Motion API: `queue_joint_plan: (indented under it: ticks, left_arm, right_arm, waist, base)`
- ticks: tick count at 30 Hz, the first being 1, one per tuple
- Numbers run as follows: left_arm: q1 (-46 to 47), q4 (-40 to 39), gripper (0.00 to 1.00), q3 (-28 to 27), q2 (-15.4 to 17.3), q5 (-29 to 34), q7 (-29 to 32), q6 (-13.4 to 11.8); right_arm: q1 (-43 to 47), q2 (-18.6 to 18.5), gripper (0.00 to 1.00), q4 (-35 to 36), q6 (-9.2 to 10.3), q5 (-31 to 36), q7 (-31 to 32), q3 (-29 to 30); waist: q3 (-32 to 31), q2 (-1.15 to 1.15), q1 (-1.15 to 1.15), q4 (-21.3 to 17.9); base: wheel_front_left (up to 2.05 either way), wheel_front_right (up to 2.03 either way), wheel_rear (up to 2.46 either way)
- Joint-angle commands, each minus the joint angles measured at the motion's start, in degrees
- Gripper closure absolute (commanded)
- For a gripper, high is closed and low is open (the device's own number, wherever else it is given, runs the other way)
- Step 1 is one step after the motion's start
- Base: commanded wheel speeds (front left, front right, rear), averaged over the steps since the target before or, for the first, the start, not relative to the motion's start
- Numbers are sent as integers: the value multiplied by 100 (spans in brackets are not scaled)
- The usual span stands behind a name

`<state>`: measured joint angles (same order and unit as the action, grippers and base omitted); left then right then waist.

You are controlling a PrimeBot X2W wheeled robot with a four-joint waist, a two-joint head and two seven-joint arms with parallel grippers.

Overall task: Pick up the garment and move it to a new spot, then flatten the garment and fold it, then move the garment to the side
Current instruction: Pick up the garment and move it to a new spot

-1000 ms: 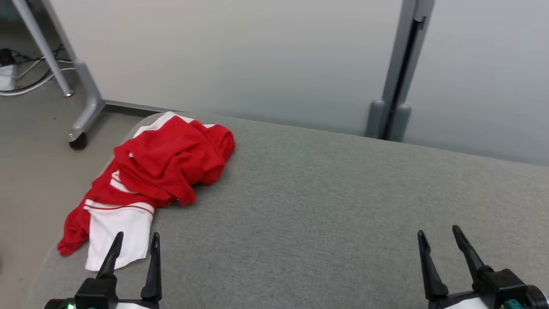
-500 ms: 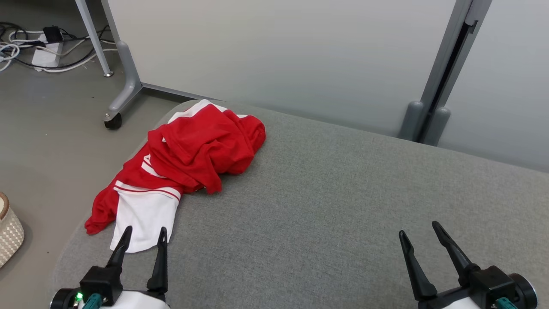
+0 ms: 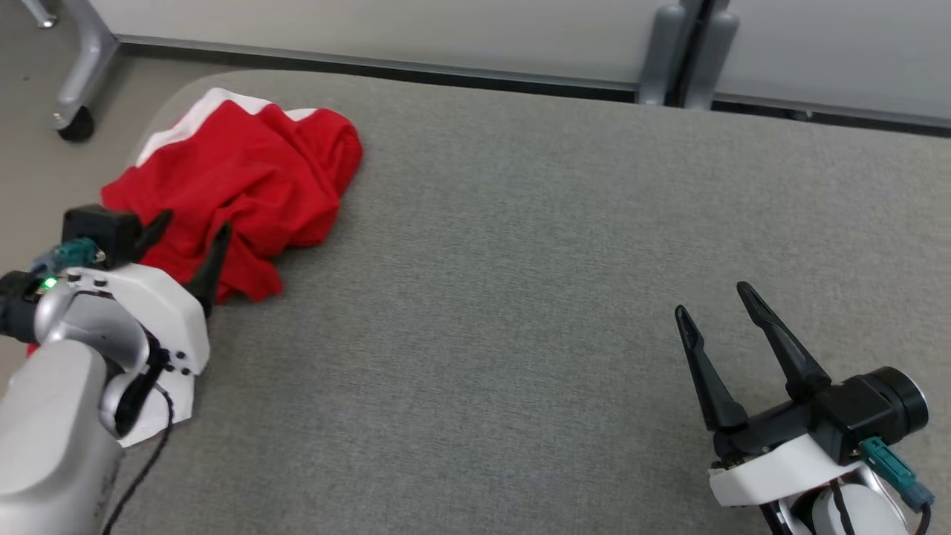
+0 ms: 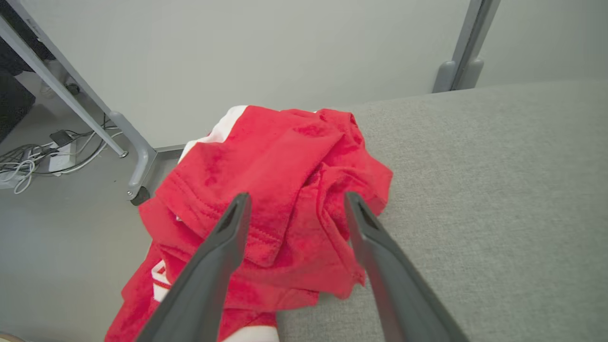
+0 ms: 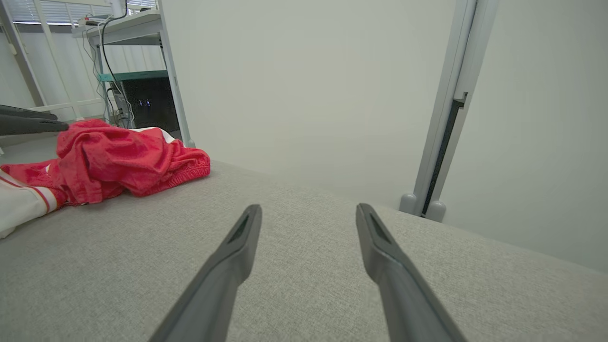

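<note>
Forward since a second ago, left hand (image 3: pixel 195 223), fingers wide, hovers over the crumpled red garment (image 3: pixel 252 163), possibly touching it.

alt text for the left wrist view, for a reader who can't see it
The left gripper's two dark fingers stand open over a crumpled red and white fabric garment lying at the corner of a grey upholstered surface. Beyond it, a grey metal frame leg and white cables sit on the floor before a pale wall.
</note>
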<state>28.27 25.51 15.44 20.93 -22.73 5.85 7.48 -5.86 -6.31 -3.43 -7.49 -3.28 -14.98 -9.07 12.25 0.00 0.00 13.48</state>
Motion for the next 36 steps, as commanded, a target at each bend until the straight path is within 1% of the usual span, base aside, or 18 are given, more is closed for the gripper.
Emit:
queue_joint_plan:
  ticks: [1, 3, 5, 9, 10, 11, 12, 13, 16, 18, 20, 22, 24, 29, 31, 32, 33, 36]
  left_arm:
    - [294, 209, 0, 59, 207, -146, 149, -4]
    - [550, 490, 0, 123, 456, -275, 287, -3]
    - [714, 843, 0, 114, 537, -440, 435, -3]
    - [909, 1382, 0, 356, 735, -547, 672, -3]
    - [934, 1473, 15, 448, 798, -507, 656, -2]
    - [940, 1592, 55, 488, 828, -531, 640, -2]
    - [922, 1692, 87, 555, 824, -583, 641, -2]
    - [914, 1755, 100, 611, 821, -631, 617, -2]
    - [904, 1861, 100, 759, 897, -748, 535, -2]
    - [896, 1782, 100, 830, 930, -861, 394, -2]
    - [851, 1563, 100, 988, 1061, -856, 214, -2]
    - [797, 1431, 100, 1047, 1094, -931, 142, -2]
    - [719, 1138, 100, 1146, 1216, -985, 18, -2]
    - [521, 129, 100, 1201, 1338, -1280, -118, -2]
    - [434, -345, 100, 1197, 1379, -1310, -117, -13]
    - [317, -874, 100, 1153, 1302, -1442, -130, -69]
    - [254, -1134, 100, 1162, 1321, -1413, -117, -114]
    - [4, -1948, 100, 1165, 1222, -1541, -57, -263]
  right_arm:
    - [-103, -24, 0, 5, -1, -37, -31, -36]
    - [-197, 3, 0, -7, -1, -58, -31, -121]
    - [-267, 14, 0, -5, -1, -85, -32, -139]
    - [-344, 20, 0, 7, -1, -117, -31, -154]
    - [-348, 16, 0, 8, -1, -126, -31, -146]
    - [-346, 8, 0, 13, -1, -129, -32, -121]
    - [-341, 5, 0, 17, -1, -132, -31, -94]
    - [-330, 8, 0, 19, -1, -133, -32, -69]
    - [-265, 22, 0, 10, -1, -131, -32, -3]
    - [-231, 52, 0, 2, -1, -130, -32, 43]
    - [-196, 79, 0, -18, -1, -151, -32, 67]
    - [-171, 95, 0, -26, -1, -154, -31, 79]
    - [-106, 130, 0, -47, -1, -176, -32, 103]
    - [86, 212, 0, -88, -1, -208, -32, 149]
    - [147, 242, 0, -91, -1, -226, -31, 161]
    - [199, 262, 0, -88, -1, -235, -31, 185]
    - [223, 271, 0, -88, -1, -228, -31, 195]
    - [292, 297, 0, -86, -1, -248, -32, 223]
  waist:
    - [501, 0, 0, -540]
    - [606, 0, 0, -706]
    - [691, 0, 0, -847]
    - [790, 0, 0, -1054]
    - [801, 0, 0, -1083]
    - [805, 0, 0, -1096]
    - [802, 0, 0, -1105]
    - [793, 0, 0, -1110]
    - [719, 0, 0, -1088]
    - [644, 0, 0, -1058]
    - [547, 0, 0, -1027]
    - [490, 0, 0, -1007]
    - [363, 0, 0, -966]
    - [-5, 0, 0, -908]
    - [-150, 0, 0, -922]
    - [-297, 0, 0, -967]
    - [-369, 0, 0, -1004]
    - [-561, 0, 0, -1167]
  base:
    - [0, 0, 0]
    - [0, 0, 0]
    - [0, 0, 0]
    - [0, 0, 0]
    - [0, 0, 0]
    - [0, 0, 0]
    - [0, 0, 0]
    - [0, 0, 0]
    - [0, 0, 0]
    - [0, 0, 0]
    - [0, 0, 0]
    - [0, 0, 0]
    - [0, 0, 0]
    - [0, 0, 0]
    - [0, 0, 0]
    - [0, 0, 0]
    - [0, 0, 0]
    - [0, 0, 0]
